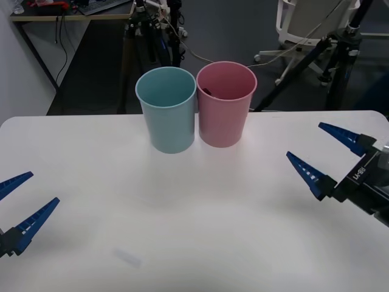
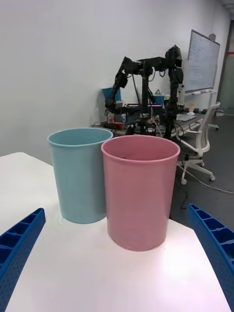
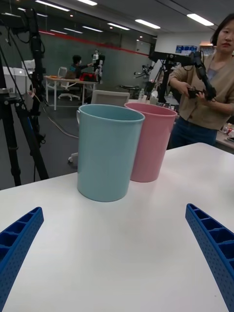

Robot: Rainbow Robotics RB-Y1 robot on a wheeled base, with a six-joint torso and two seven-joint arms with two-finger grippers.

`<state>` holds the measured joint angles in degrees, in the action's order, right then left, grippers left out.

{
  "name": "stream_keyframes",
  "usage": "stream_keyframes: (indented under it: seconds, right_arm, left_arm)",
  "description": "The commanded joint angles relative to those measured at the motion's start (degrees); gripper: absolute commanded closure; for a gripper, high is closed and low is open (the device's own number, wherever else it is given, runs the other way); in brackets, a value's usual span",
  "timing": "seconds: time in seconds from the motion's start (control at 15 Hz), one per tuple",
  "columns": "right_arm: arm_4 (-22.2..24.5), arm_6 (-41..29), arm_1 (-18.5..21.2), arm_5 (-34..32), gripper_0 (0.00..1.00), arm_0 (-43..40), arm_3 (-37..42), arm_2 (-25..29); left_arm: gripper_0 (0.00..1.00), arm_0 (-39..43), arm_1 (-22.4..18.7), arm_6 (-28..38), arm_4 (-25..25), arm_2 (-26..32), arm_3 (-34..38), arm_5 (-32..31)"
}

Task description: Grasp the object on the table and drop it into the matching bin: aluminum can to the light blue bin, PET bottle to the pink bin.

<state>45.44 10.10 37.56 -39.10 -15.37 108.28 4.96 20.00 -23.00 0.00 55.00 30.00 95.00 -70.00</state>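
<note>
Your right hand [image 1: 325,161] hovers high over the right side of the counter [image 1: 194,231], its blue ribbed fingers spread wide and holding nothing. Across from it your left hand [image 1: 21,207] sits at the near left edge, likewise spread wide and empty.

Moving outward from the hands, the white surface between them carries no bottle or can; a faint pale smudge near the front left is too vague to identify.

Farther back, the light blue bin [image 1: 166,109] and the pink bin [image 1: 225,103] stand upright, touching side by side, the pink one on your right.

Look inside the pink bin's rim in the front view: a small dark shape shows there, possibly the PET bottle's cap, but not enough is visible to be sure. If that is the bottle, you can judge the drop as done, with only pulling back left. Its label, ribbing and liquid are hidden behind the bin wall.
</note>
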Motion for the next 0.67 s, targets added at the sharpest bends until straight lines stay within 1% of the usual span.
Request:
stream_keyframes:
  seconds: [0.07,0.13,0.33,0.53,0.67]
  right_arm:
    - [0.87,0.27,-1.88,-3.17,0.00,-3.53,0.00,2.60]
    - [2.02,0.27,-3.02,-4.67,0.00,-4.50,0.00,4.00]
    - [4.92,0.01,-6.01,-6.78,0.00,-5.38,0.00,5.58]
    - [5.53,-0.16,-7.07,-7.83,0.00,-5.90,0.00,5.76]
    - [5.53,-0.16,-7.07,-7.83,0.00,-5.90,0.00,5.76]
  left_arm:
    - [0.00,0.00,0.00,0.00,0.00,0.00,0.00,0.00]
    - [0.00,0.00,0.00,0.00,0.00,0.00,0.00,0.00]
    - [0.00,0.00,0.00,0.00,0.00,0.00,0.00,0.00]
    - [0.00,0.00,0.00,0.00,0.00,0.00,0.00,0.00]
    - [0.00,0.00,0.00,0.00,0.00,0.00,0.00,0.00]
